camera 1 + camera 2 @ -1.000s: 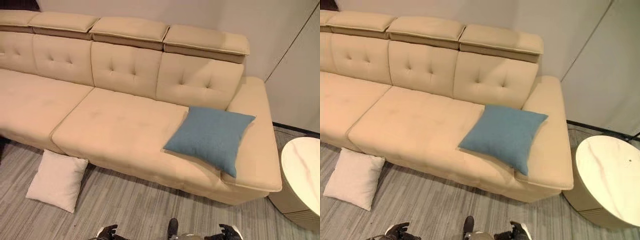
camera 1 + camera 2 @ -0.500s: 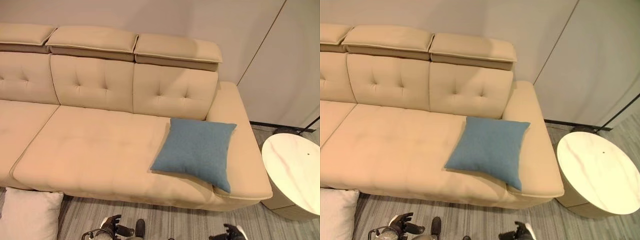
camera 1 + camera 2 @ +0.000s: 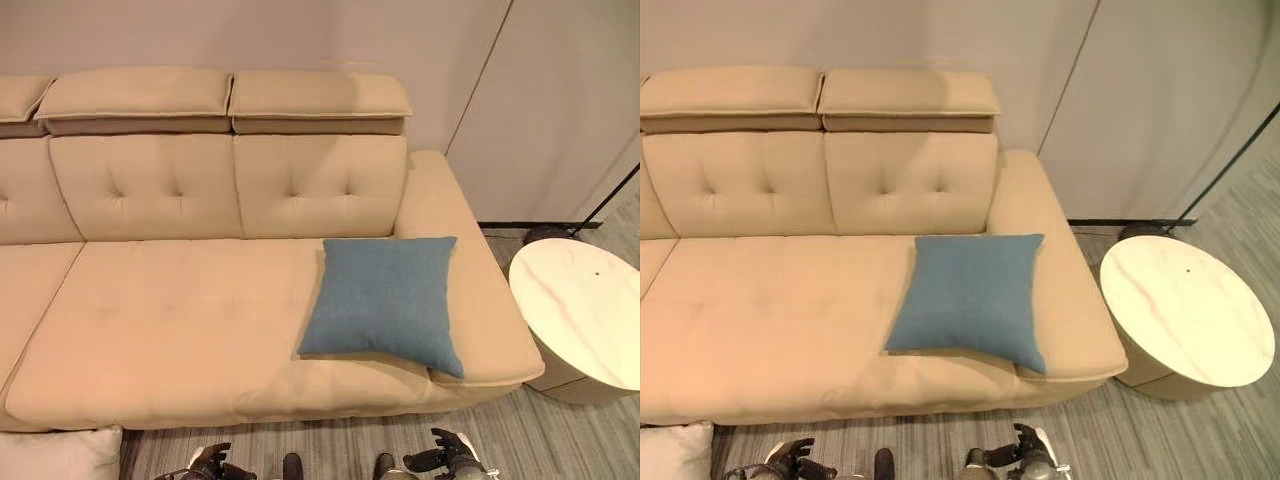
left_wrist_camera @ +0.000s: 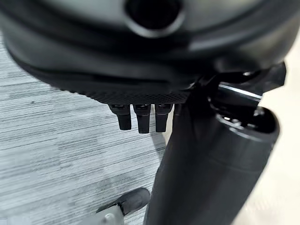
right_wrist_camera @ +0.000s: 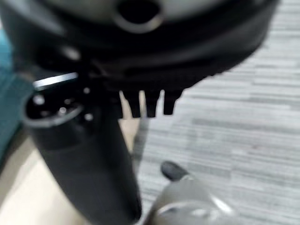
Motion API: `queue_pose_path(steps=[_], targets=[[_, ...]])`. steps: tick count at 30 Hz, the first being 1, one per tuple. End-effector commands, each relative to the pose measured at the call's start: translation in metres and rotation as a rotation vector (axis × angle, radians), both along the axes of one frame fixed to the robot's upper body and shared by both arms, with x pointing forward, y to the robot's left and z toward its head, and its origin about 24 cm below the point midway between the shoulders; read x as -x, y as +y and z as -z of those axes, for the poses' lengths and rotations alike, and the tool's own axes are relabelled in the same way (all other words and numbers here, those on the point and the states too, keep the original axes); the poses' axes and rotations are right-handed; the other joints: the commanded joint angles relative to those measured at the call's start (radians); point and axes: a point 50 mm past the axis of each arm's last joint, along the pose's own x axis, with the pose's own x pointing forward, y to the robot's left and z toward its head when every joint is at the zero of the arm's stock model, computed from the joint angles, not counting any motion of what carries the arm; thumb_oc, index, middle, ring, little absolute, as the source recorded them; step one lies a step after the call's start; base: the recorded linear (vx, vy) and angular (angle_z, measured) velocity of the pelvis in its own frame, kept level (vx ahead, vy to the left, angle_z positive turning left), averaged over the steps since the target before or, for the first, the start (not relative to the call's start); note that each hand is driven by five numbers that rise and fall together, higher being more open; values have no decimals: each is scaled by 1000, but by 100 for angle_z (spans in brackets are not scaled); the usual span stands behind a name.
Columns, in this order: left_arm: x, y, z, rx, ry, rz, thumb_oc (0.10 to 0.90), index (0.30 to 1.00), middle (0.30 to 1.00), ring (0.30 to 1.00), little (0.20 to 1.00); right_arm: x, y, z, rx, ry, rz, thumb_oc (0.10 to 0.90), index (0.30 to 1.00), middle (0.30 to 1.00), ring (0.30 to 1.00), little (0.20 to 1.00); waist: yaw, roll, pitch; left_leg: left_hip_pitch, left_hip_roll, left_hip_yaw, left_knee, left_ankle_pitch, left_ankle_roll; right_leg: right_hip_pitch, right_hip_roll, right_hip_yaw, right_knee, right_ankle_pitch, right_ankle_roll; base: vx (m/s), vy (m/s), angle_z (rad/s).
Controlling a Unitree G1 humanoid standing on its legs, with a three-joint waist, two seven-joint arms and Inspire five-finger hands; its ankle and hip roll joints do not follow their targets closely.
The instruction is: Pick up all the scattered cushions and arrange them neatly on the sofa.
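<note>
Grey striped flooring [image 3: 330, 445] fronts a beige sofa [image 3: 180, 330], where a blue cushion [image 3: 385, 300] lies beyond the right hand [image 3: 452, 458]; a white cushion [image 3: 60, 458] sits just left of the left hand [image 3: 208, 464], both hands empty, fingers relaxed.

Left hand [image 3: 212, 463]: dark, matt plastic, small pale highlights on casing. Own wrist view: broad black rounded housing, round recessed hole at centre, band of fine dotted texture just above fingers [image 4: 143, 118]; fingers short, blocky, black, set side by side; thick smooth black cylindrical thumb beside them.

Right hand [image 3: 452, 457]: dark, with whitish patch. Own wrist view: matching black housing, blocky fingers [image 5: 151, 103], bulky thumb with small screws.
</note>
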Motion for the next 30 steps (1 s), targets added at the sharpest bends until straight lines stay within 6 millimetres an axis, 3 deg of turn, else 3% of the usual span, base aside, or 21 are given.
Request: queue_pose_path(steps=[1,9,10,12,14,15,17,20,23,27,30], targets=[[-18,2,-5,-12,-45,3,800,900,900,900,900,-6,-21,-7,90,-15,-21,800,900,900,900,900,11,-36,-34,-17,-32,-84,89,-158,4,1,22,26,-55,24,21,86,-79,-10],[-29,14,-12,-63,-91,-16,800,900,900,900,900,-8,-49,-18,185,-51,18,800,900,900,900,900,2,-51,-65,32,-12,-75,57,-160,-14,68,51,26,-101,9,13,71,-64,-6],[-41,27,-20,-105,-139,-30,800,900,900,900,900,-17,-70,-31,239,-104,57,800,900,900,900,900,-1,-52,-70,40,-7,-72,45,-158,-19,77,56,26,-109,6,13,39,-30,-1],[-54,40,-30,-132,-202,-61,800,900,900,900,900,-29,-90,-46,284,-179,95,800,900,900,900,900,-8,-51,-73,47,-4,-66,36,-156,-23,84,61,28,-118,7,15,39,-20,-3],[-60,43,-34,-137,-232,-72,800,900,900,900,900,-34,-96,-53,304,-216,101,800,900,900,900,900,-10,-50,-75,50,-2,-62,31,-155,-25,86,62,28,-122,7,15,24,9,-8],[-74,50,-45,-149,-314,-98,800,900,900,900,900,-52,-104,-72,337,-328,98,800,900,900,900,900,-16,-47,-77,58,0,-57,21,-153,-26,90,64,35,-128,7,16,40,24,-6],[-84,54,-55,-151,-389,-119,800,900,900,900,900,-67,-107,-90,363,-432,80,800,900,900,900,900,-21,-44,-79,64,1,-51,14,-154,-26,93,67,39,-132,6,17,38,30,-5],[-107,56,-76,-145,-545,-149,800,900,900,900,900,-92,-104,-122,373,-626,67,800,900,900,900,900,-25,-42,-79,70,1,-46,7,-156,-25,97,69,42,-135,5,20,33,26,-11],[-118,55,-88,-132,-626,-161,800,900,900,900,900,-101,-98,-135,355,-715,70,800,900,900,900,900,-25,-41,-79,70,1,-44,4,-157,-25,96,69,44,-136,3,22,11,7,-1],[-155,43,-121,-86,-831,-189,800,900,900,900,900,-133,-67,-156,234,-894,64,800,900,900,900,900,-23,-45,-57,50,1,-46,6,-154,-26,73,66,45,-130,7,24,-17,-4,0],[-190,24,-151,-34,-974,-171,800,900,900,900,900,-168,-35,-176,131,-1013,35,800,900,900,900,900,-20,-47,-5,-25,1,-51,26,-140,-30,4,62,48,-116,16,23,-194,-23,0]])
